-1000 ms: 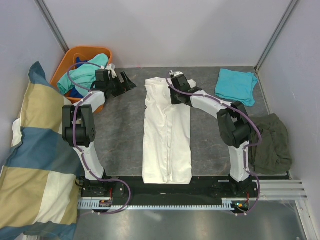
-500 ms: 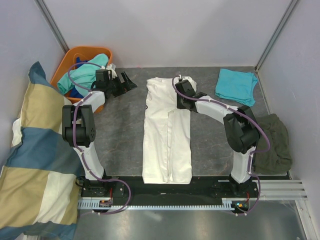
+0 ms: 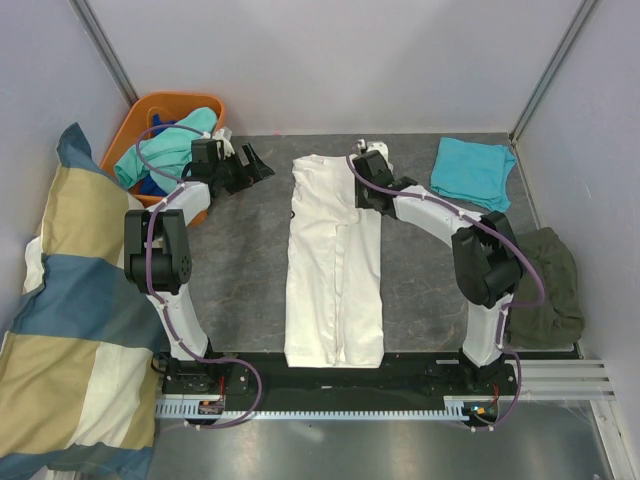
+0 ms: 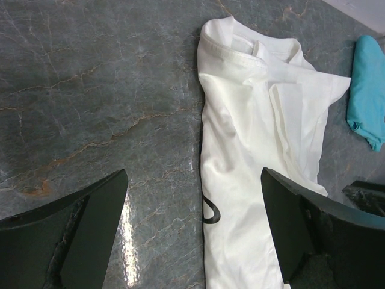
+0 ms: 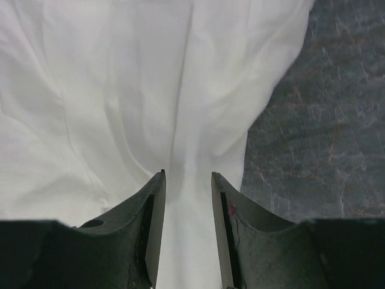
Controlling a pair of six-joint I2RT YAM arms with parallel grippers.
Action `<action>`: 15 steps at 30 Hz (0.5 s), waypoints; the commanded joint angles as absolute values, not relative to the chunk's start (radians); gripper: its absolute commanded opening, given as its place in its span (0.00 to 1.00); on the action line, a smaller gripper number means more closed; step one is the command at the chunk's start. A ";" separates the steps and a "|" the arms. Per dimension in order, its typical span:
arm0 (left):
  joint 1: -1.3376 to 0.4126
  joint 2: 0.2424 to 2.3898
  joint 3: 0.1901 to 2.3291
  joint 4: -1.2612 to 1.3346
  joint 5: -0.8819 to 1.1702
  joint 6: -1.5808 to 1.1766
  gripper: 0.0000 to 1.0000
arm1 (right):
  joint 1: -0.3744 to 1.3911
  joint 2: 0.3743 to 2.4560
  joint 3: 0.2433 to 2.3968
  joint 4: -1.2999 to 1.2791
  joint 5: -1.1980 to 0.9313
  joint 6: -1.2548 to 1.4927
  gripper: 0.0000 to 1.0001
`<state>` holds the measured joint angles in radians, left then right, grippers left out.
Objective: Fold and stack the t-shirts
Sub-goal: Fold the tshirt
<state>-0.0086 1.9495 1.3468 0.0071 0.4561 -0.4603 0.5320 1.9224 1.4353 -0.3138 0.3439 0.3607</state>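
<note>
- Cream-white t-shirt [image 3: 335, 265] is lying on the grey stone-patterned table [image 3: 240, 270] as a long folded strip, with its collar at the far end.
- Over the far right part of that strip, the right gripper [image 5: 187, 174] is hanging with its fingers parted by a narrow gap. White cloth is showing below and between them, and they are pinching nothing.
- Off to the far left of the strip, the left gripper [image 4: 194, 174] is standing spread wide and holding nothing. The shirt's collar is lying ahead of it, towards its right finger.
- To the right of the right gripper, a turquoise t-shirt [image 3: 472, 170] is lying flat, apart from the cream one.
- Just to the left of the left gripper, a mint-green t-shirt [image 3: 165, 150] is spilling out of an orange basket [image 3: 150, 105].
- Nearer than the right gripper and further right, a dark olive garment [image 3: 545, 285] is lying bunched beside the arm.
- Well to the left of the left gripper and nearer, a yellow-and-blue checked pillow [image 3: 70, 330] is leaning at the table's edge.
</note>
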 commanded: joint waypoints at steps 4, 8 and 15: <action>-0.012 1.930 1.364 0.023 0.488 -0.469 1.00 | 0.512 2.097 1.693 -0.253 0.173 0.117 0.46; -0.012 1.931 1.364 0.023 0.489 -0.469 1.00 | 0.486 2.181 1.791 -0.279 0.019 0.048 0.48; -0.012 1.930 1.362 0.021 0.489 -0.466 1.00 | 0.462 2.290 1.888 -0.322 -0.081 0.009 0.48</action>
